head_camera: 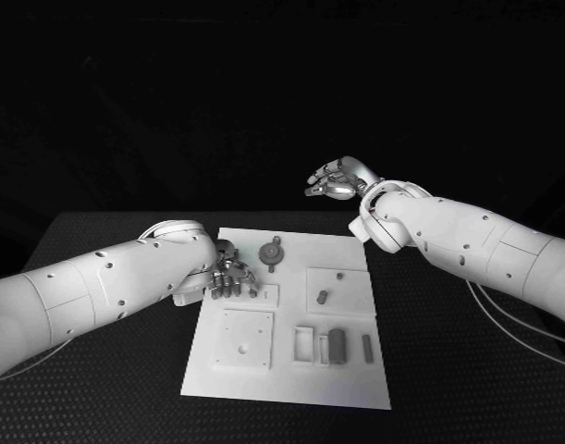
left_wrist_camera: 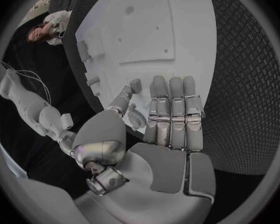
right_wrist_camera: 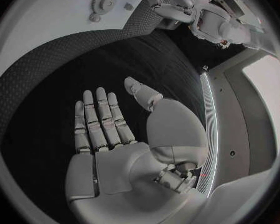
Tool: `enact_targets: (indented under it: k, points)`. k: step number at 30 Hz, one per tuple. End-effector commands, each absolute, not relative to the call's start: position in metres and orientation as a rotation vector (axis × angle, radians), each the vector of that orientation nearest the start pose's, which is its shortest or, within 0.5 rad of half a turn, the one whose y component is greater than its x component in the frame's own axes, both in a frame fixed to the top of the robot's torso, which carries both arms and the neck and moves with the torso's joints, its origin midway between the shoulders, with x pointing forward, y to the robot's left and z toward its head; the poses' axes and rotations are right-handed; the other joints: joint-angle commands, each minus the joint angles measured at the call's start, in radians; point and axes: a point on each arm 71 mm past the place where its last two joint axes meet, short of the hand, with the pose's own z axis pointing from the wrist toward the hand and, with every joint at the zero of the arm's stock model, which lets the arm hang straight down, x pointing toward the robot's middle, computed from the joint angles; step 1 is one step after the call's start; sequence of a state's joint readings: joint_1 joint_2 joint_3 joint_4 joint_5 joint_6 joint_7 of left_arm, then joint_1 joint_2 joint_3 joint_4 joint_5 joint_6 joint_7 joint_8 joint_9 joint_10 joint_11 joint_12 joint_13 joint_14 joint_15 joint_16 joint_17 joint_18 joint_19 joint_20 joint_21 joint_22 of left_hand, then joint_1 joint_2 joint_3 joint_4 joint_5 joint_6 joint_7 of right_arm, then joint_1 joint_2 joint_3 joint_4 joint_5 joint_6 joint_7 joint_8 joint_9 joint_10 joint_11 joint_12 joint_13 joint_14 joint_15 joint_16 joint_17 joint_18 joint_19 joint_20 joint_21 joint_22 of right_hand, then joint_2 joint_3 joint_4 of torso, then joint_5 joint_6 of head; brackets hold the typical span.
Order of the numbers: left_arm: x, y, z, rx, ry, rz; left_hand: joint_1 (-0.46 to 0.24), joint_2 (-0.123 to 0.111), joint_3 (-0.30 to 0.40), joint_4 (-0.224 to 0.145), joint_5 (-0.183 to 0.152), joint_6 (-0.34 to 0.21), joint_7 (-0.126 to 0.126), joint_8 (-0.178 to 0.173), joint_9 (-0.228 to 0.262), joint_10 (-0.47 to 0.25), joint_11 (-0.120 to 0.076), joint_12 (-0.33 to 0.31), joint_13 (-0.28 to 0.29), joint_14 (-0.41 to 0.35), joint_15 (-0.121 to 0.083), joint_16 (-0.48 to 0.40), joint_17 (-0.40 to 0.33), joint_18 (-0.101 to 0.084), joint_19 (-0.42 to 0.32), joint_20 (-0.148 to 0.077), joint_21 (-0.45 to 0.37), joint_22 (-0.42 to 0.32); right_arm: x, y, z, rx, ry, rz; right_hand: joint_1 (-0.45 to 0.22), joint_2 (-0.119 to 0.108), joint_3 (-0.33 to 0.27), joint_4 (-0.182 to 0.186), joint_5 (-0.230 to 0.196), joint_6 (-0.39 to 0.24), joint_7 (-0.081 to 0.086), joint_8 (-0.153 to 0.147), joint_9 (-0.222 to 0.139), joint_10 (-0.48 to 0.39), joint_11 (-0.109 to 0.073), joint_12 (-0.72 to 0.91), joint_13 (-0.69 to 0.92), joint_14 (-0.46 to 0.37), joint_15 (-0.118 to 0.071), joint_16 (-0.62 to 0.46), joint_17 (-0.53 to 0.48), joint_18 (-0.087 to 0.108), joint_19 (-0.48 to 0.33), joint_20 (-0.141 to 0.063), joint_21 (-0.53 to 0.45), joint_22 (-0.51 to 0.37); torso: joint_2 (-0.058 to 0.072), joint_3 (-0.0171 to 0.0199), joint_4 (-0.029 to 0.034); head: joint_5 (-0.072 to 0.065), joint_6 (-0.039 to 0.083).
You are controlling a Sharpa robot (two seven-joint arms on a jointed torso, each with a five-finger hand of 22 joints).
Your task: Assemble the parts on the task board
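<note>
Fingers (left_wrist_camera: 171,112) of left hand (head_camera: 229,276) extended side by side over upper left part of task board (head_camera: 349,384), thumb set apart, nothing held. Left hand (left_wrist_camera: 149,134) seen from wrist view lying flat above white plate (left_wrist_camera: 146,30); contact of fingertips with board could not be told. Fingers (right_wrist_camera: 97,117) of right hand (right_wrist_camera: 118,149) straight and slightly spread, palm bare, nothing grasped. Right hand (head_camera: 338,180) raised beyond far edge of board, past far edge of table, well apart from board. Task board placed at middle of table. Round toothed part (head_camera: 273,251) found near far edge, just beside left hand. Short peg (head_camera: 322,296) resting in square recess right of centre. Square plate (head_camera: 248,339) at near left. Upright block (head_camera: 305,345), dark cylinder (head_camera: 337,345) and thin pin (head_camera: 367,347) ranged in row at near right.
</note>
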State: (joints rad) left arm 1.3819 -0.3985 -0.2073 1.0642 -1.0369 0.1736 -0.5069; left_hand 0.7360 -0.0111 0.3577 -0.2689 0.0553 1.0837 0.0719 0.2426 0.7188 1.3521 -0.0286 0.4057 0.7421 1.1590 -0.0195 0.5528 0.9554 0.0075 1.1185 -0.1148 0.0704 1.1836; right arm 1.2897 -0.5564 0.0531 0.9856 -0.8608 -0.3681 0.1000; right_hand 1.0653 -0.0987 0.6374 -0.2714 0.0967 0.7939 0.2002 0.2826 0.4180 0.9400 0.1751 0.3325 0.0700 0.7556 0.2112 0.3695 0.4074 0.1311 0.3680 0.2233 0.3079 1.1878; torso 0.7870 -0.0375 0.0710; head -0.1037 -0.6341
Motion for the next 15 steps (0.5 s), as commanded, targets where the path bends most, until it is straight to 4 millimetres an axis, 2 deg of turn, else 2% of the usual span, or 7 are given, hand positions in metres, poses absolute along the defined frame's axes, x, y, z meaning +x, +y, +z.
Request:
enact_targets:
  k: [1, 4, 8, 15]
  points:
    - [0.560, 0.128, -0.200, -0.093, 2.275, -0.248, -0.024, -0.013, -0.009, 0.003, -0.006, -0.005, 0.006, -0.004, -0.003, -0.006, 0.000, 0.004, -0.002, -0.006, 0.000, 0.006, -0.003, 0.006, -0.003, -0.003, -0.004, -0.002, 0.597, -0.222, -0.130, 0.442, 1.456, 0.861, -0.002, -0.002, -0.006, 0.003, -0.002, -0.008, 0.013, 0.004, -0.001, -0.001, 0.005, -0.005, -0.002, -0.008, 0.000, -0.004, 0.001, -0.019, -0.005, 0.002, -0.006, 0.002, -0.001, -0.0001, 0.0007, 0.001, 0.003]
    - [0.561, 0.127, -0.195, -0.105, 2.266, -0.268, -0.040, -0.026, -0.016, 0.005, -0.006, -0.006, 0.006, -0.005, -0.004, -0.007, 0.000, 0.004, -0.004, -0.008, -0.001, 0.007, -0.005, 0.007, -0.004, -0.003, -0.004, -0.004, 0.597, -0.223, -0.130, 0.443, 1.455, 0.860, -0.002, -0.003, -0.006, 0.003, -0.002, -0.008, 0.013, 0.004, -0.001, -0.001, 0.005, -0.005, -0.002, -0.008, 0.000, -0.004, 0.001, -0.019, -0.005, 0.001, -0.006, 0.002, -0.001, 0.0000, 0.0006, 0.002, 0.005]
    - [0.561, 0.125, -0.187, -0.124, 2.259, -0.303, -0.049, -0.031, -0.022, 0.002, -0.006, -0.006, 0.006, -0.006, -0.005, -0.008, 0.000, 0.004, -0.005, -0.009, -0.001, 0.008, -0.007, 0.008, -0.005, -0.003, -0.004, -0.006, 0.597, -0.223, -0.130, 0.444, 1.455, 0.860, -0.002, -0.004, -0.006, 0.003, -0.002, -0.009, 0.013, 0.004, -0.002, -0.002, 0.005, -0.005, -0.002, -0.009, 0.001, -0.005, 0.001, -0.020, -0.005, 0.001, -0.007, 0.003, 0.000, -0.0001, 0.0000, 0.003, 0.008]
    - [0.567, 0.136, -0.171, -0.183, 2.250, -0.337, -0.050, -0.025, -0.021, -0.005, -0.006, -0.008, 0.006, -0.007, -0.006, -0.010, 0.000, 0.004, -0.007, -0.011, -0.001, 0.008, -0.010, 0.009, -0.006, -0.003, -0.004, -0.008, 0.597, -0.225, -0.131, 0.447, 1.456, 0.857, -0.002, -0.004, -0.006, 0.004, -0.002, -0.009, 0.013, 0.004, -0.002, -0.002, 0.005, -0.006, -0.002, -0.010, 0.001, -0.005, 0.001, -0.020, -0.005, 0.001, -0.007, 0.004, -0.001, -0.0002, 0.0004, 0.004, 0.015]
